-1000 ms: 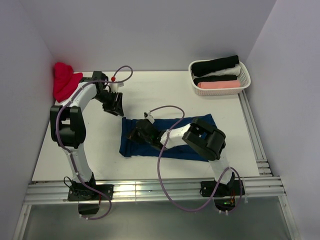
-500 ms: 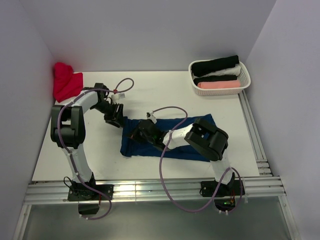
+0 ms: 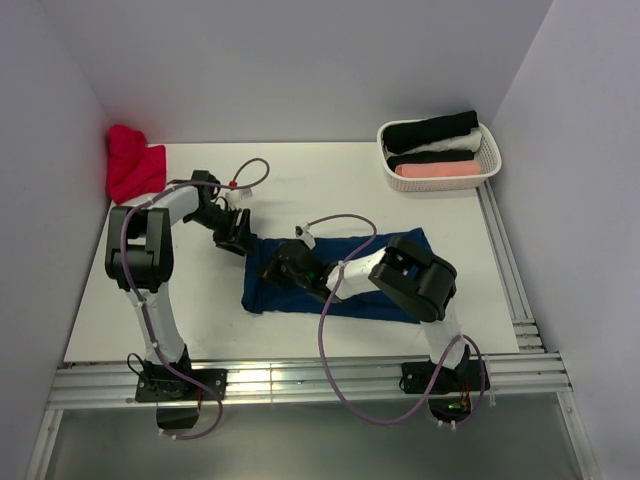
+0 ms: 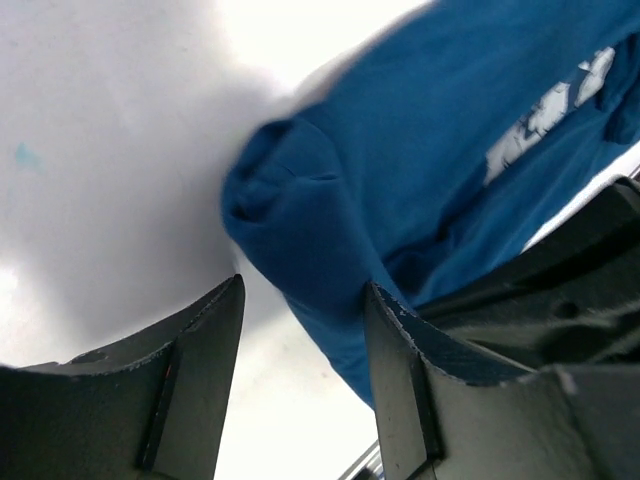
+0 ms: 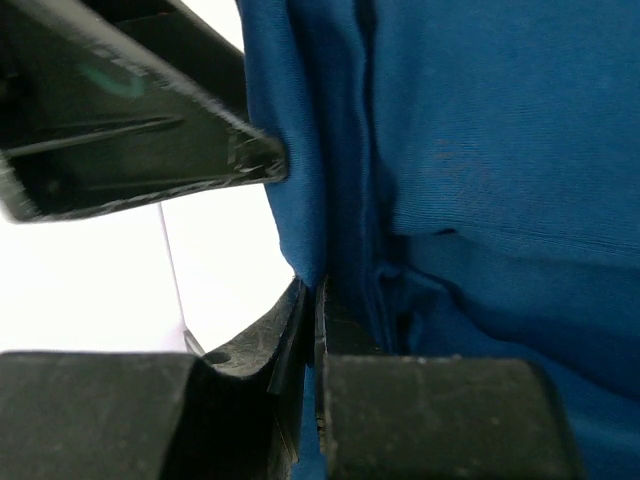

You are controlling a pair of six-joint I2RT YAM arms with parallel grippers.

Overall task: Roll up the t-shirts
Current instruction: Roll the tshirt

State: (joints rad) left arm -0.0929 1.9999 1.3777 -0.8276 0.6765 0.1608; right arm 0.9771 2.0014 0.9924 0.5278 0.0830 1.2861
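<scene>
Shirt (image 3: 262, 292), long axis left-right, pokes its bunched corner between my parted left end effector (image 4: 302, 290); right end effector (image 5: 315, 296) clamps its edge.

The table (image 3: 330, 180) is viewed from above and behind; the navy t-shirt (image 3: 262, 290), shared by all views, is seen close-up from both wrists.

Left tool (image 4: 303, 300) spread wide, right tool (image 5: 316, 300) pinched tight
</scene>
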